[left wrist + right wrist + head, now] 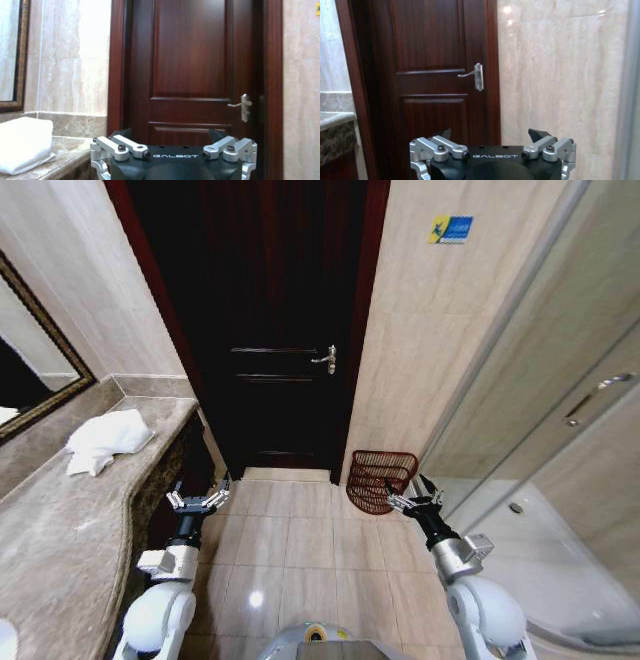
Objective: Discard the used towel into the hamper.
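Both grippers are held level, well above the tiled floor in front of the robot, with nothing in either. Left gripper (198, 500) sits at the left of the floor area, just beside the dark front face of the marble counter (60, 540), its silver fingers spread apart and empty. Right gripper (416, 500) is held out on the right, its fingers likewise spread wide with nothing between them; in the head view it overlaps the near edge of the hamper (380, 478).

That hamper is a small reddish-brown openwork basket of thin ribs, standing on the floor at the foot of the beige tiled wall (450, 330), just right of the dark wooden door (270, 320). From above it looks tipped toward the robot, so its open mouth shows.

A white towel (105, 442), loosely folded, lies on the far part of the counter, at the left, well apart from the hamper and from both grippers. A framed mirror (35, 370) runs along the wall behind the counter.

The door is shut and carries a silver lever handle (325, 359) on its right side. In the left wrist view the towel (25, 150) rests on the counter edge to one side of the left gripper (174, 150), with the door straight ahead. A glass shower enclosure (560, 480) fills the right side of the room.
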Robot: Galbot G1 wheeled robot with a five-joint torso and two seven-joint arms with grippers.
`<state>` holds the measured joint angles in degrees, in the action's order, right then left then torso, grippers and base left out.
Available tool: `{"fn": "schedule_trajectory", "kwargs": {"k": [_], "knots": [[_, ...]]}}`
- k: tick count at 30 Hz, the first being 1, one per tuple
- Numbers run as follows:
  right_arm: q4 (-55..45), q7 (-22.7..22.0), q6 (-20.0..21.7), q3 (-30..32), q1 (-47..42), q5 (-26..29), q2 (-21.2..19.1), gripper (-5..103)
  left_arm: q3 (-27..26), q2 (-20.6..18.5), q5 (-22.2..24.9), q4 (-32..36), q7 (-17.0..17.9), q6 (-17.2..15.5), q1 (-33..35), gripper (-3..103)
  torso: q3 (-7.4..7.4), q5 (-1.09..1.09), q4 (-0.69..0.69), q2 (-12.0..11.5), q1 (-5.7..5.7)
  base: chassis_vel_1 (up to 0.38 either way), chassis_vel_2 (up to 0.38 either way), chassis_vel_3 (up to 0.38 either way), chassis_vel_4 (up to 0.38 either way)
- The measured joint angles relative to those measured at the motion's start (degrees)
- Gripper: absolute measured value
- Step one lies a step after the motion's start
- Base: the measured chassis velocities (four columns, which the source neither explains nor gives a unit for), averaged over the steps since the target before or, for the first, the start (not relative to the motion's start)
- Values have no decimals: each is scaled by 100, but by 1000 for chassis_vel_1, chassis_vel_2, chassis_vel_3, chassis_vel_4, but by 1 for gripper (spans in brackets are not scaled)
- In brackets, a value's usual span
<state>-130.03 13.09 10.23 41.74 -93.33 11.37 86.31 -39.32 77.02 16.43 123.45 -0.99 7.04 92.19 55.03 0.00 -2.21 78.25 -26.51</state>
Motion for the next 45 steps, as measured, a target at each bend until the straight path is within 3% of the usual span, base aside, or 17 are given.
{"fn": "schedule_trajectory", "kwargs": {"k": [16,34,45], "knots": [[60,314,-93,-44,-17,-17,20,100,-2,30,-44,-47,-10,91,33,100,0,0,-1,-1,-1,-26,196,196,-23],[104,251,-112,-57,10,-20,31,100,12,71,-44,-105,-32,149,54,100,0,0,-1,0,1,125,122,123,127],[215,445,-191,-19,4,-36,9,100,55,93,13,-131,153,187,15,100,0,0,0,0,1,67,69,68,68]]}}
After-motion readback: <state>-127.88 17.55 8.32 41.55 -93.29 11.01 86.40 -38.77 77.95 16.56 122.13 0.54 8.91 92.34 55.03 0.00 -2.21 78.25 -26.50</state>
